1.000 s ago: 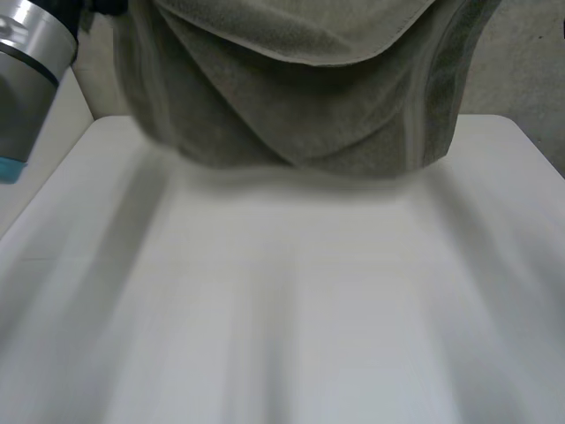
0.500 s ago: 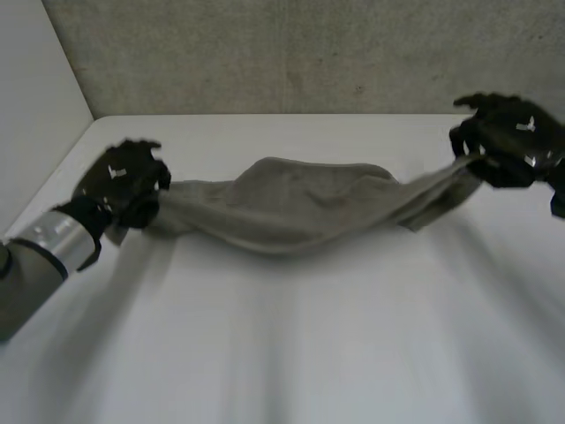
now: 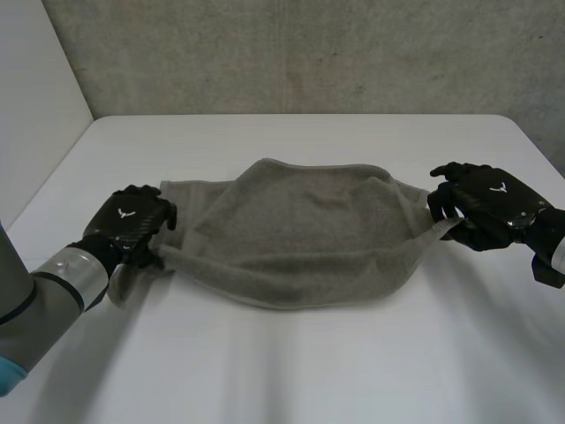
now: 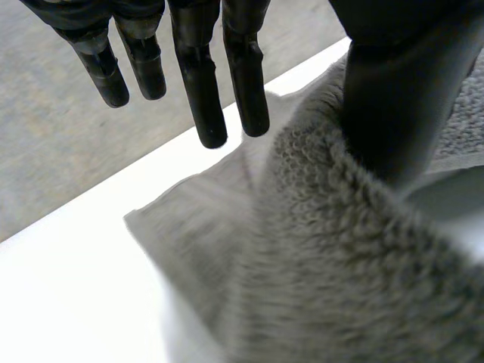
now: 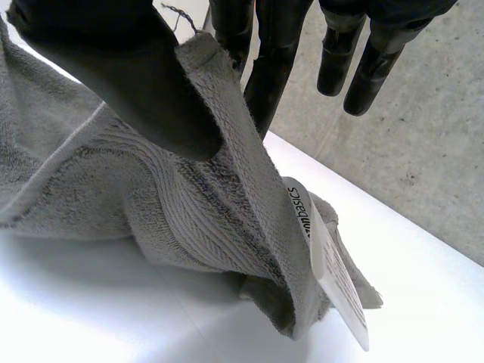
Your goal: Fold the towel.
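Head view — left hand (image 3: pixel 131 221), right hand (image 3: pixel 485 205) pinch opposite towel (image 3: pixel 300 234) ends.

Two black, jointed robot hands: the left hand (image 3: pixel 131 219) and the right hand (image 3: pixel 487 205) each bear a small white emblem on the back. Behind the left hand, a silver band (image 3: pixel 78 272) joins a grey arm (image 3: pixel 35 309) with a light-blue cap (image 3: pixel 7 378).

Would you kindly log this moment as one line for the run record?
towel: bunched, middle resting on table | left hand: pinches one end | right hand: pinches other end | fold: unfinished
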Controlling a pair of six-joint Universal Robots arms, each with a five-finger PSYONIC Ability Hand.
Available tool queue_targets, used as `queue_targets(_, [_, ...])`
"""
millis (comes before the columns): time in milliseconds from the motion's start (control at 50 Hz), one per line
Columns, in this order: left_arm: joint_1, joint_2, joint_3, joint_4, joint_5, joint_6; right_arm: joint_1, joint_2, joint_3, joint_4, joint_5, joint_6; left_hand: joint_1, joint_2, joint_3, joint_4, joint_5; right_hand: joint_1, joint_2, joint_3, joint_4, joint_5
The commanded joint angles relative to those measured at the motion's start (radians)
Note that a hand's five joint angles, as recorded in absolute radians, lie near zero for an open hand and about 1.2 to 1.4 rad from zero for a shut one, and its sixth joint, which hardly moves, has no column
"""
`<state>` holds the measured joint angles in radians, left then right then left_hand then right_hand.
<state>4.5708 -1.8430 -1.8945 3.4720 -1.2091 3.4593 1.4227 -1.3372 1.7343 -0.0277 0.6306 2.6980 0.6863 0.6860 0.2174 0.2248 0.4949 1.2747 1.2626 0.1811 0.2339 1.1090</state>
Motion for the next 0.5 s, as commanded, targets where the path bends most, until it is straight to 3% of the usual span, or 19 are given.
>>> queue_targets(20, [0.005, -0.027, -0.020, 0.039, -0.087, -0.002, 0.002, 0.003, 0.008, -0.006, 0.001, 0.002, -0.118, -0.117, -0.043, -0.050, -0.101, 0.043, 0.055, -0.007, -0.059, 0.035])
queue_targets(200, [-0.021, -0.001, -0.058, 0.098, -0.139, -0.003, 0.002, 0.004, 0.021, -0.008, 0.001, 0.002, -0.144, -0.144, -0.043, -0.050, -0.127, 0.043, 0.055, -0.007, -0.059, 0.035])
queue_targets(340, [-0.023, 0.021, 0.006, 0.166, -0.247, 0.000, 0.002, 0.004, 0.027, -0.009, 0.001, 0.002, -0.141, -0.141, -0.043, -0.050, -0.124, 0.043, 0.055, -0.007, -0.059, 0.035])
queue_targets(500, [-0.027, -0.042, 0.031, 0.150, -0.260, 0.001, 0.001, 0.004, 0.039, -0.009, 0.000, 0.000, -0.141, -0.141, -0.043, -0.050, -0.124, 0.043, 0.055, -0.007, -0.059, 0.035])
